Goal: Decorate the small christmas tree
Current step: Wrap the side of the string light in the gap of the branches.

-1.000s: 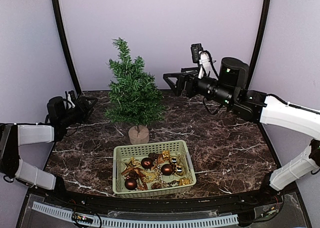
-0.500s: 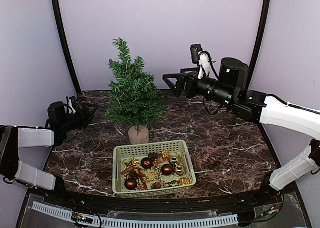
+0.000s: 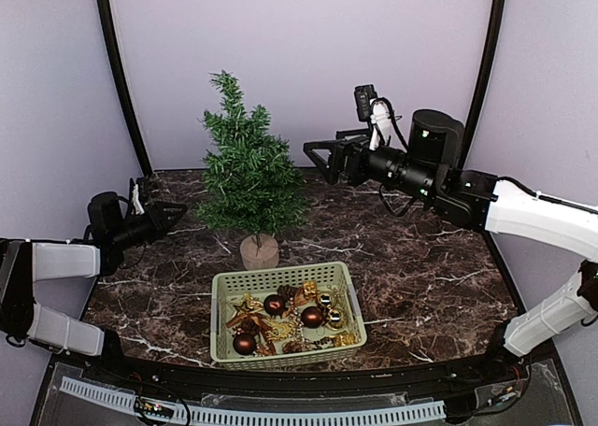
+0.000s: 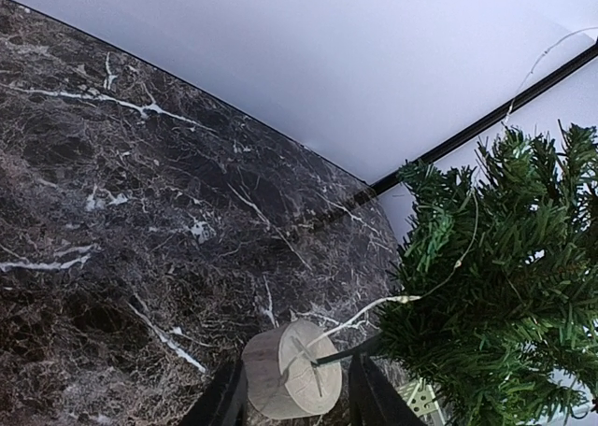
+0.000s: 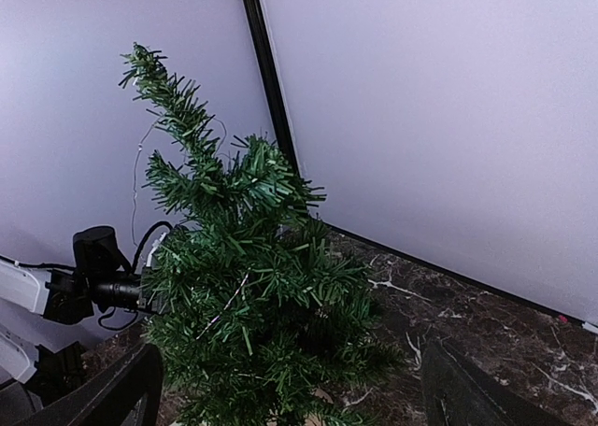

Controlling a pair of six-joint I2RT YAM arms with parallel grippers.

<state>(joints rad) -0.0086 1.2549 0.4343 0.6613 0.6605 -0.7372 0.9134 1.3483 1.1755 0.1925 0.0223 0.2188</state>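
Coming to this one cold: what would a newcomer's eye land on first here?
The small christmas tree stands upright on its wooden stump mid-table, no baubles on it. Right in front sits a pale green basket full of brown baubles and gold trinkets. The right hand hangs open in the air beside the tree's upper branches; the left hand sits low on its other side.
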